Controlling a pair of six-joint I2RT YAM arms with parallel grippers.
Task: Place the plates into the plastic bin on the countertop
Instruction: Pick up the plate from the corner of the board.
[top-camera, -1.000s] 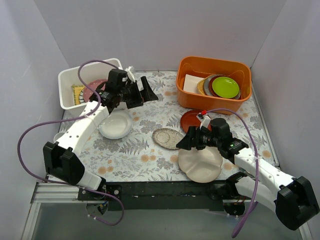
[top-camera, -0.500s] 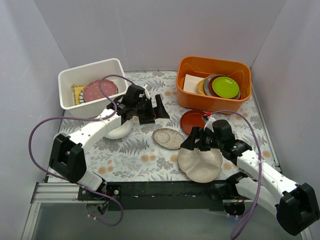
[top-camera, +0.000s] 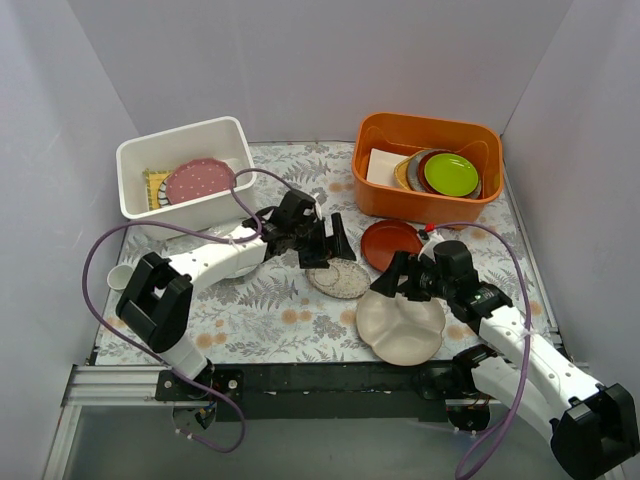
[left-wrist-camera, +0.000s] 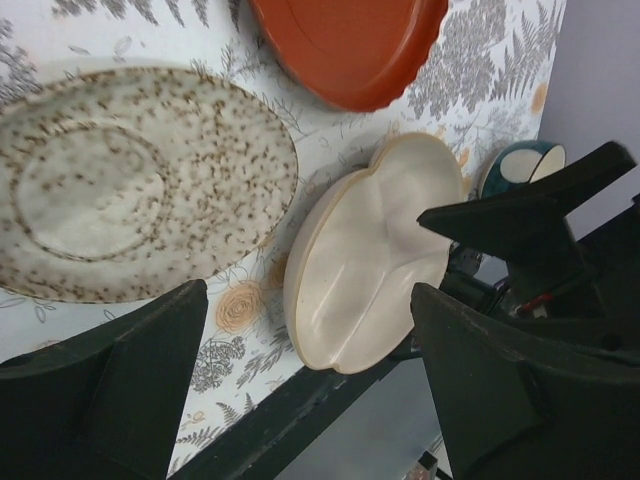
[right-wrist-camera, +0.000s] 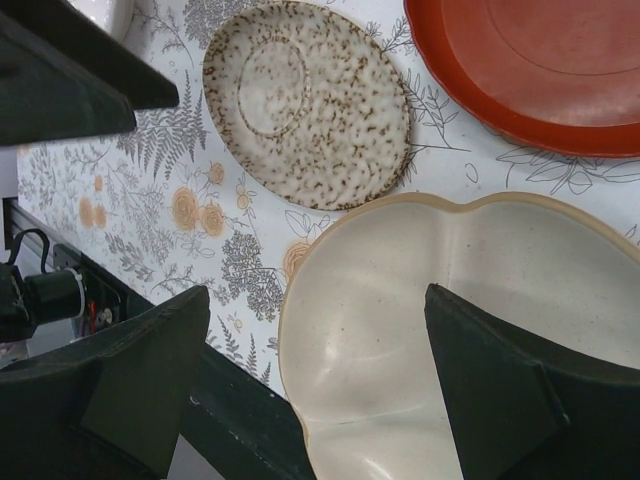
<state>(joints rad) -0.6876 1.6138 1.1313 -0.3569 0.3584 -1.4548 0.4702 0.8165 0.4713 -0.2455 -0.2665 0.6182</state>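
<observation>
Top view: the plastic bin (top-camera: 190, 208) is tucked in the far-left corner of the countertop (top-camera: 260, 315), and the pink dotted plate (top-camera: 200, 180) is lying inside it. Three plates bunch up mid-table. The speckled plate (top-camera: 340, 278) is in the middle, the red-brown plate (top-camera: 392, 242) sits just behind it to the right, and the cream divided plate (top-camera: 402, 328) is right at the near edge. The left gripper (top-camera: 327, 245) hangs over the speckled one's far rim, fingers spread, nothing in them. The right gripper (top-camera: 390, 277) is over the cream plate's far-left rim, fingers spread wide too. Free room is mostly front-left; the orange tub (top-camera: 420, 205) fills the far right.

Left wrist: fingers wide apart and empty. The speckled plate is brown-flecked with a ring in the middle. The cream one is lobed and glossy, next to the black edge rail.

Right wrist: fingers splayed above the cream plate. Only narrow gaps separate the three plates.
</observation>
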